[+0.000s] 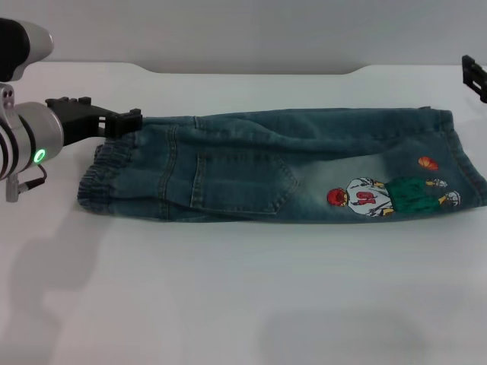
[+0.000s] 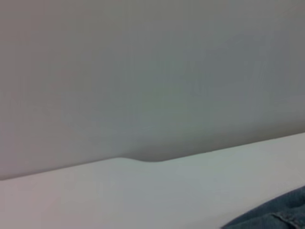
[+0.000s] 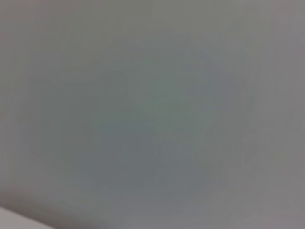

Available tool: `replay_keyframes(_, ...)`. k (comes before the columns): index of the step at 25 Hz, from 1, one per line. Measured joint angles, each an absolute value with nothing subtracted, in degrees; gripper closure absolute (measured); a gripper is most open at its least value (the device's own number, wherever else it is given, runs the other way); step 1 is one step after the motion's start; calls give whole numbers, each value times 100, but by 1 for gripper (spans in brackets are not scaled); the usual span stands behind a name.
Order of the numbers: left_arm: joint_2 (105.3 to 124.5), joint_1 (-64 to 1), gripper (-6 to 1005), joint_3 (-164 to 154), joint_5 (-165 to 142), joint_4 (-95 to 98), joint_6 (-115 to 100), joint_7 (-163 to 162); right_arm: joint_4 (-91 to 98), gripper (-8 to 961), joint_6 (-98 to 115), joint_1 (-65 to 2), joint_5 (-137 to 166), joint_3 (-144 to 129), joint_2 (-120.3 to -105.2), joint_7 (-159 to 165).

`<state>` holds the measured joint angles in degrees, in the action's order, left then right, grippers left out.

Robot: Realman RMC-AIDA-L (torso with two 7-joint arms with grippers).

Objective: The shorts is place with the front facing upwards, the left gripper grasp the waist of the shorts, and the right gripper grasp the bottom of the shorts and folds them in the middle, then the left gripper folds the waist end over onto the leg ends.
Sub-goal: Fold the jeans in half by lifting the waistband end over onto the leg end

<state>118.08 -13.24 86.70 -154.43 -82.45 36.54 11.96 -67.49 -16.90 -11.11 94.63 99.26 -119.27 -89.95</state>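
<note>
Shorts: the shorts (image 1: 281,163) lie across the middle of the head view as one long band, folded lengthwise; a back pocket (image 1: 243,182) and the cartoon figure print (image 1: 392,196) face up
Waist: the gathered elastic waistband (image 1: 106,179) sits at the left end of the band, toward the left of the frame
Leg ends: the leg ends (image 1: 460,163) lie at the right of the frame, just past the print
Left claw: the left gripper (image 1: 131,122) reaches in from the upper left of the frame; its tips meet the upper corner of the waist; whether it is clamped on the cloth cannot be told
Right claw: the right gripper (image 1: 473,76) shows only at the upper right edge of the frame, apart from the denim; how far open it is cannot be told
Surface: the white table (image 1: 243,296) bears the shorts; in the left wrist view a corner of denim shows at the lower right of the frame
</note>
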Motion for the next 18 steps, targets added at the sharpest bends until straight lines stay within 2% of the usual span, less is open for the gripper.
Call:
replay_keyframes(4,11803,-1239,162,8681,-15443,-8337,3760,1188,-6652,239,-1179,-1174,9095,9575,-11922,-9059)
replay_keyframes(10,11792,-1225,165,8691,-15456,-8349,3794,1189,-6689,485,-1019,-1226,9058,9515,-11908,-9011)
replay_keyframes(15,11794,-1264,168,8686,-15465,-8295,3797,1200,-6568,721,-1028,-1323,8952,9616,-11880,-8999)
replay_keyframes(18,11794,-1274,170,8676,-15467,-8285,3797,1205,-6504,947,-1035,-1369,8959,9617,-11869,-9106)
